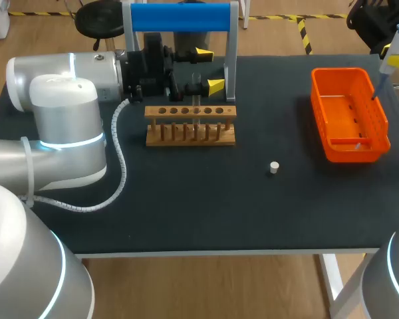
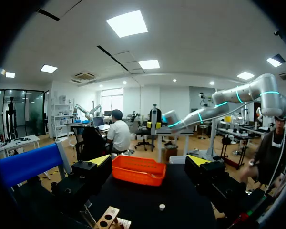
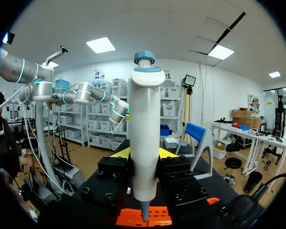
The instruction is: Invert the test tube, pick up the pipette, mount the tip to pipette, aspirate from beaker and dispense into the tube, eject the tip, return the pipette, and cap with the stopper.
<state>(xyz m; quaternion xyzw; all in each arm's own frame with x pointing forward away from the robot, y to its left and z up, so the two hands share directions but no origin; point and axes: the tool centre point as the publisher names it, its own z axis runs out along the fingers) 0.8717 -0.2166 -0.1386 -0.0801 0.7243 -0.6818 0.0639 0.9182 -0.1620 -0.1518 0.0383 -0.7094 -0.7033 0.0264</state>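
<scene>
My right gripper (image 1: 398,60) hangs at the table's far right, shut on a white pipette (image 1: 393,45) with a blue cap. Its thin tip points down into the orange bin (image 1: 349,113). In the right wrist view the pipette (image 3: 145,138) stands upright between my right gripper's (image 3: 144,153) yellow-tipped fingers, above the orange bin (image 3: 145,217). My left gripper (image 1: 209,68) is open just behind the wooden tube rack (image 1: 191,125), where a thin clear tube (image 1: 196,86) seems to stand. Nothing lies between the left gripper's (image 2: 150,162) fingers. A small white stopper (image 1: 274,167) lies on the mat.
A stand with a blue bar (image 1: 179,16) and grey legs rises behind the rack, close to my left gripper. From the left wrist, the orange bin (image 2: 136,170), the stopper (image 2: 162,207) and a rack corner (image 2: 107,219) lie ahead. No beaker shows.
</scene>
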